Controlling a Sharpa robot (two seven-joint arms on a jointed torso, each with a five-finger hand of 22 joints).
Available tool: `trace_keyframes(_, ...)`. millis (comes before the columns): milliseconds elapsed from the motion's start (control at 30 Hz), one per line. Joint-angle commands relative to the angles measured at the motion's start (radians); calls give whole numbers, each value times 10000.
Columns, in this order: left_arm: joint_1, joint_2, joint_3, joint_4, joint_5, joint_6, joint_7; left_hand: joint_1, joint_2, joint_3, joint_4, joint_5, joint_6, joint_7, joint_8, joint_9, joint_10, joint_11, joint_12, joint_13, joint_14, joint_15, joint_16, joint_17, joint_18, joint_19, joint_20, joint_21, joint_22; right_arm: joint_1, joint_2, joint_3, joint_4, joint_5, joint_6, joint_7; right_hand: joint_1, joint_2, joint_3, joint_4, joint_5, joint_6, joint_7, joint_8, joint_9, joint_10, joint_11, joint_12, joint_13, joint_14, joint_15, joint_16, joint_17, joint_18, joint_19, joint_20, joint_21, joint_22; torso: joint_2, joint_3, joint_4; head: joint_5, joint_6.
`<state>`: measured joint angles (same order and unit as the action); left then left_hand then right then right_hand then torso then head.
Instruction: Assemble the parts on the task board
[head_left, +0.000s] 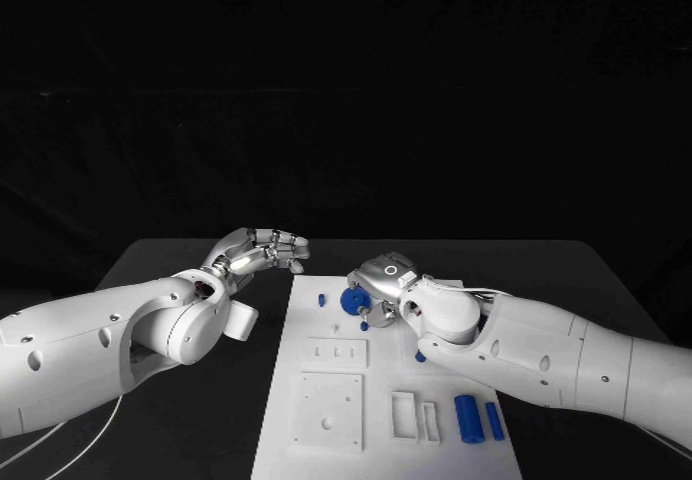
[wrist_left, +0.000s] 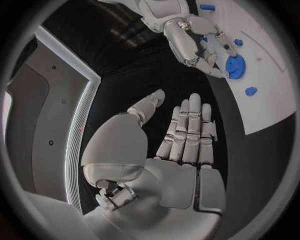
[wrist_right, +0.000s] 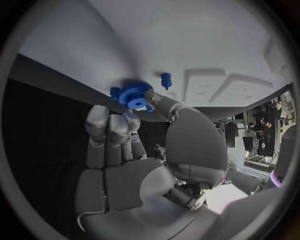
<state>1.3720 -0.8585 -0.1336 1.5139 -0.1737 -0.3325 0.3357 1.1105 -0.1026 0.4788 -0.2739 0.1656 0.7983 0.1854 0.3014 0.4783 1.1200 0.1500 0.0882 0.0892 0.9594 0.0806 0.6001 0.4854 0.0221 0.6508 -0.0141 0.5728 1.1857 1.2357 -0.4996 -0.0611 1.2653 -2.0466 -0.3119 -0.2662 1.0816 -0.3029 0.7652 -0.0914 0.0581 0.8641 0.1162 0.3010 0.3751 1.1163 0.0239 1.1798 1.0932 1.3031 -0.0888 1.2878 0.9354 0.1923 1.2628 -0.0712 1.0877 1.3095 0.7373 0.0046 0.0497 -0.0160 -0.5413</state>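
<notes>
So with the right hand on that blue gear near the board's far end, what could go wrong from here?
1. The right hand touches the blue gear only with fingertips; the gear could tilt or slip rather than seat.
2. A small blue peg stands close beside the gear on the task board; the fingers might knock it.
3. The left hand hangs open off the board's edge, not steadying it, so a push may shift the board.
</notes>
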Motion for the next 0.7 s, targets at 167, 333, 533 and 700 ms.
trace_keyframes(167,16,8,9,25,-40,-36,71,35,-29,25,-59,-23,-35,33,-49,5,-33,21,-65,-12,-14,20,53,17,-45,75,-25,-65,17,-2,-22,-5,34,24,-135,-74,-270,17,-305,-78,-32,-81,303,-174,-44,-89,91,-75,-15,-12,115,-49,39,695,-111,-23,-63,129,0,2,8,0,6)
trace_keyframes(333,16,19,9,16,-44,-32,80,81,-50,38,-93,-20,-36,31,-51,5,-31,20,-70,-12,-19,16,58,18,-41,70,-32,-69,20,-3,-57,-4,63,106,-360,-73,-439,10,-490,-117,8,-265,328,-260,-71,-107,105,-70,-10,-18,136,-50,55,695,-124,-25,-64,132,-1,6,1,-9,23)
trace_keyframes(533,16,28,9,-2,-44,-26,82,80,-49,39,-91,-20,-36,32,-52,6,-31,21,-72,-12,-19,16,59,19,-43,72,-30,-69,21,-4,-307,5,220,298,-555,-28,-625,8,-639,-126,48,-289,332,-249,-50,-117,113,-60,-6,-28,138,-50,77,695,-133,-43,-73,128,0,8,8,-1,24)
trace_keyframes(700,16,24,9,-28,-44,-42,80,109,-62,46,-107,-19,-37,33,-54,7,-30,21,-78,-12,-23,16,64,20,-43,72,-32,-71,25,-2,-614,121,474,557,-709,77,-658,8,-666,-136,46,-266,334,-227,-34,-118,115,-54,-4,-30,138,-48,86,695,-131,-57,-75,127,-3,19,-15,4,27)
